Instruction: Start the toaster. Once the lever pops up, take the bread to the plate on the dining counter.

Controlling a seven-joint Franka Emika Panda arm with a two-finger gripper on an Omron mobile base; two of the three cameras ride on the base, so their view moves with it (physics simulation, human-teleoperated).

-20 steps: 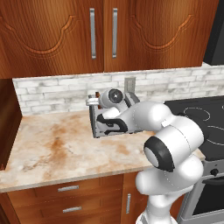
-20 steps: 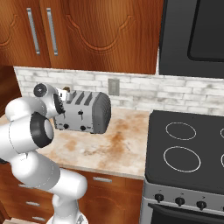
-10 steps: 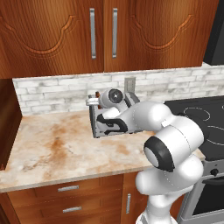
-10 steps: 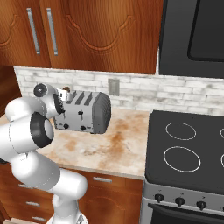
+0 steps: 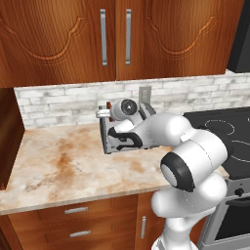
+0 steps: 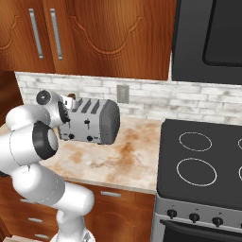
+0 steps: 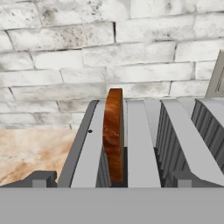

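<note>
The bread (image 7: pixel 114 131) stands upright in the leftmost slot of the silver-grey toaster (image 7: pixel 144 135), with only its top edge above the slot. My gripper (image 7: pixel 111 178) hangs just above the toaster's near end and is open. One dark fingertip (image 7: pixel 40 178) sits left of the slice and the other far to its right, and neither touches it. The toaster (image 6: pixel 92 123) stands on the counter against the brick wall, a black lever (image 6: pixel 87 124) on its face, and my hand covers its left end. From the left, my arm hides most of the toaster (image 5: pixel 111 144). The plate and the dining counter are out of view.
A black stove (image 6: pixel 203 160) adjoins the counter on the right. Marbled beige counter (image 5: pixel 58 166) spreads left of the toaster. A wall outlet (image 6: pixel 123 93) sits behind the toaster. Wooden cabinets (image 5: pixel 114 39) hang overhead, and a dark microwave (image 6: pixel 208 38) hangs above the stove.
</note>
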